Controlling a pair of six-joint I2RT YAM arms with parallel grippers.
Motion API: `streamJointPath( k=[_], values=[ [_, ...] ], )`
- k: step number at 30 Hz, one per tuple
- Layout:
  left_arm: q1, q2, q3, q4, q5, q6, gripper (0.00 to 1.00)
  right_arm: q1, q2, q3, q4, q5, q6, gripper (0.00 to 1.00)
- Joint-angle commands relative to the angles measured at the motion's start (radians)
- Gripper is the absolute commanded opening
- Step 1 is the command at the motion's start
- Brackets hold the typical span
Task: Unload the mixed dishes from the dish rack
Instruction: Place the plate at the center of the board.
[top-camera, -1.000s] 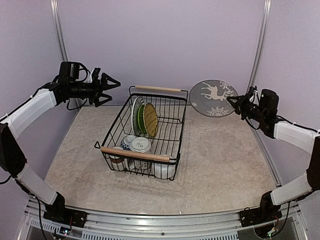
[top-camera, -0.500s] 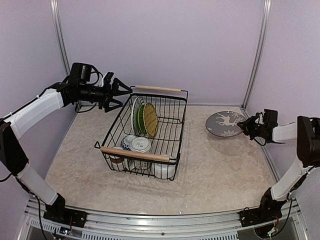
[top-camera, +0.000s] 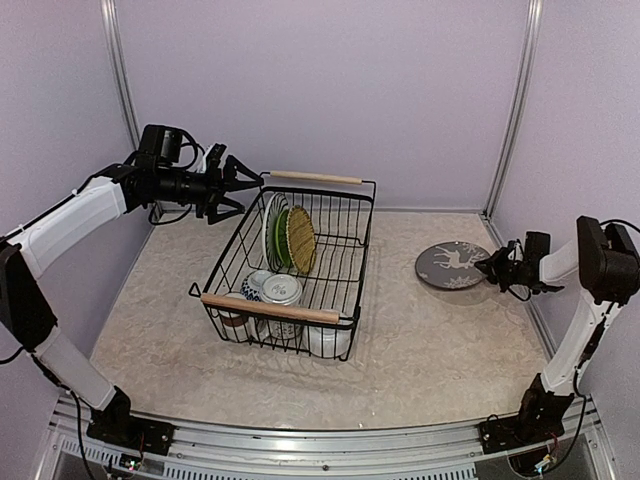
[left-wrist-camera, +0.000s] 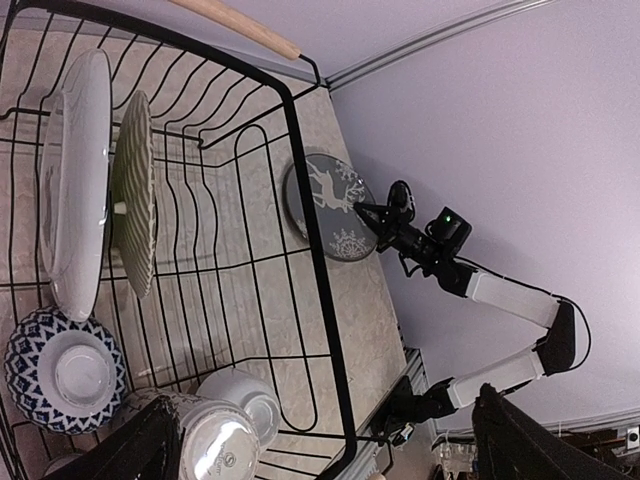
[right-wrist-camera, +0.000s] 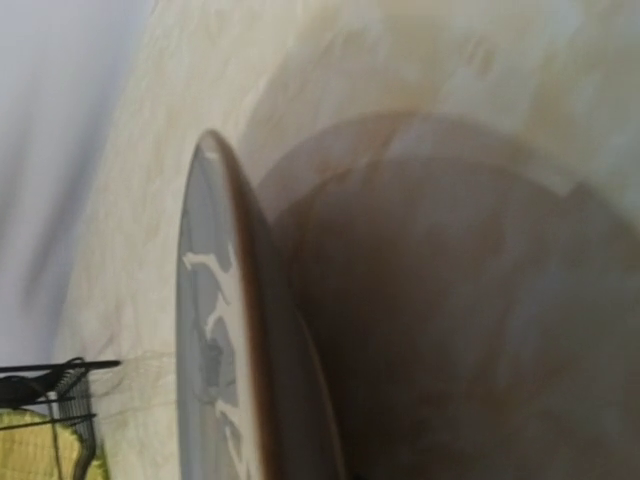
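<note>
The rack (top-camera: 362, 235) sits mid-counter (top-camera: 420, 345), plates (top-camera: 288, 238) upright at its far end. My right arm reaches low to the right, right gripper (top-camera: 497, 268) pinched tight on the rim of a grey plate (top-camera: 452, 265) lying nearly flat at the counter. My left arm stretches level, left gripper (top-camera: 235, 185) spread wide and empty by the rack's far-left corner.

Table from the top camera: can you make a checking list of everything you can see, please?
Surface: beige marbled table.
Job's things: black dish rack holds upright plates, a blue-patterned bowl and mugs; a grey deer plate is out, low at the right.
Clutter: nothing seen.
Grippers: left fingers wide open by the rack's far left corner; right fingers shut on that plate's edge.
Cables: black cable loops under the left wrist.
Surroundings: lilac walls, metal corner posts.
</note>
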Motion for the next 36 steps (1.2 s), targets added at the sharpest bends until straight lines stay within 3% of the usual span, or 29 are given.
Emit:
streamJointPath(
  k=[1,4,11,14,22,32,36],
  values=[
    [0.003,0.009,0.040,-0.022,0.010,0.021,0.97,-0.031,0.024,0.091,-0.022,-0.030,-0.116,0.08],
    [0.003,0.014,0.040,-0.020,0.021,0.015,0.96,-0.032,0.054,0.129,-0.107,0.001,-0.167,0.18],
    [0.002,0.025,0.048,-0.035,0.016,0.028,0.96,-0.032,0.008,0.176,-0.328,0.171,-0.308,0.58],
    [0.002,0.028,0.049,-0.034,0.018,0.028,0.96,-0.031,-0.031,0.183,-0.442,0.256,-0.374,0.68],
    [-0.002,0.051,0.051,-0.040,0.017,0.030,0.96,0.014,-0.216,0.072,-0.546,0.409,-0.455,0.76],
    [-0.021,0.130,0.070,-0.079,-0.031,0.065,0.95,0.310,-0.412,0.017,-0.651,0.651,-0.494,0.81],
    [-0.043,0.152,0.085,-0.107,-0.132,0.117,0.92,0.398,-0.464,-0.006,-0.622,0.629,-0.489,0.81]
  ],
)
